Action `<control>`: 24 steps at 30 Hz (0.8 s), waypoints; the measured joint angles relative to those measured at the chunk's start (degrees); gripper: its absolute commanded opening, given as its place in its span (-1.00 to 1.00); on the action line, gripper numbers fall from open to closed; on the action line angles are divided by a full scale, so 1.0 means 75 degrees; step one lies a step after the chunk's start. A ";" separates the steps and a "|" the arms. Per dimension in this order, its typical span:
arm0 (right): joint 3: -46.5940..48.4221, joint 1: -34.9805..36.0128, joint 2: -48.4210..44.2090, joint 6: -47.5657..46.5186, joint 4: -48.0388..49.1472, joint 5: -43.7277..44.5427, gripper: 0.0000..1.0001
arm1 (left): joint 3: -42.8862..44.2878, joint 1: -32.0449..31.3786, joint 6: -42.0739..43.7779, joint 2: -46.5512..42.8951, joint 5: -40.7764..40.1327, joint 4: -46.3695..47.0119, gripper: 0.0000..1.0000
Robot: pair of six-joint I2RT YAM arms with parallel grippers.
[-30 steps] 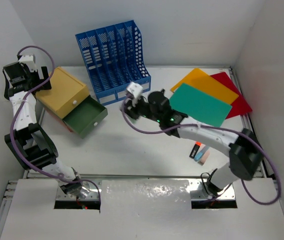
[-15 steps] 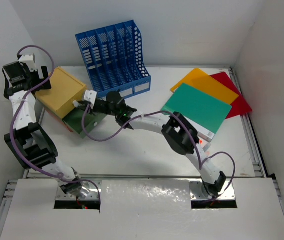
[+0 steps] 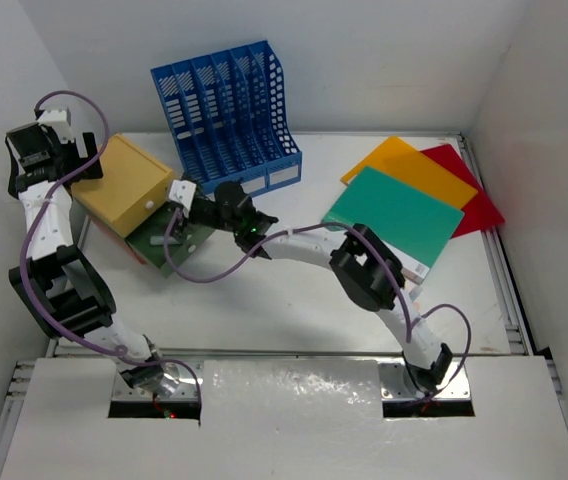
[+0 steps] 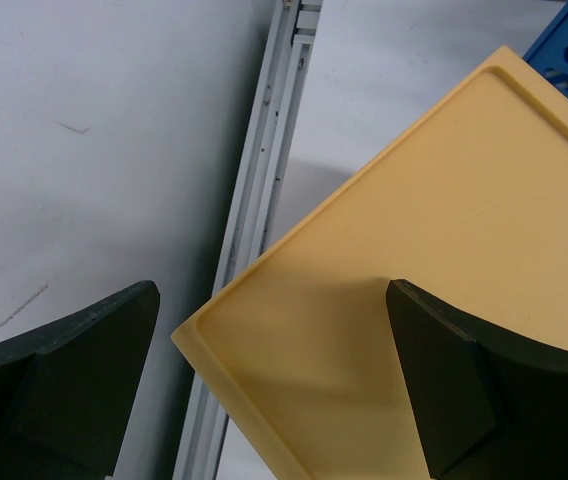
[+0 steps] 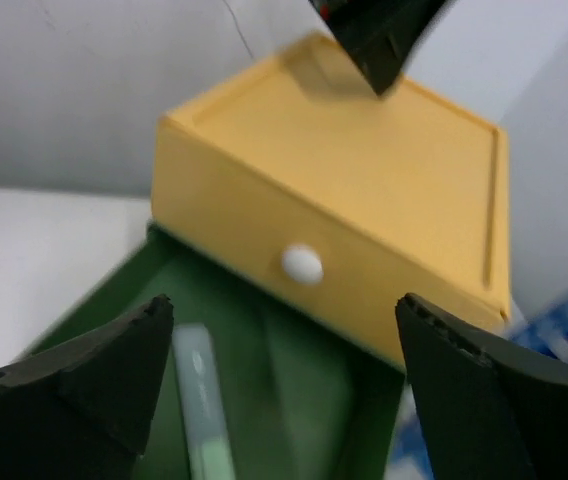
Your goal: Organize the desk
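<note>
The desk [image 3: 264, 305] is a white tabletop with metal rails. On its left stands a yellow drawer box [image 3: 124, 185] with its green drawer [image 3: 169, 245] pulled out. My right gripper [image 3: 176, 205] hovers open over that drawer. In the right wrist view a pale green pen [image 5: 199, 400] lies loose in the green drawer [image 5: 314, 390], between my open right gripper [image 5: 284, 305] fingers and below the box's white knob [image 5: 302, 263]. My left gripper [image 4: 271, 300] is open above the yellow box top [image 4: 444, 240], holding nothing.
A blue slotted file rack [image 3: 226, 115] stands at the back. Orange [image 3: 404, 162], red [image 3: 474, 195] and green [image 3: 394, 212] folders overlap at the back right. A side rail [image 4: 259, 210] and a white wall run close to the box's left.
My right arm swung left from beside the file rack to the green drawer, then its jaws opened and the pale green pen now lies in the drawer. The left arm stayed still.
</note>
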 measured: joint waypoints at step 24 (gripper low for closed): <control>-0.9658 -0.3558 -0.8169 0.5464 -0.7227 0.6172 0.42 | -0.0015 -0.0055 0.0070 0.0000 -0.0029 0.0082 0.95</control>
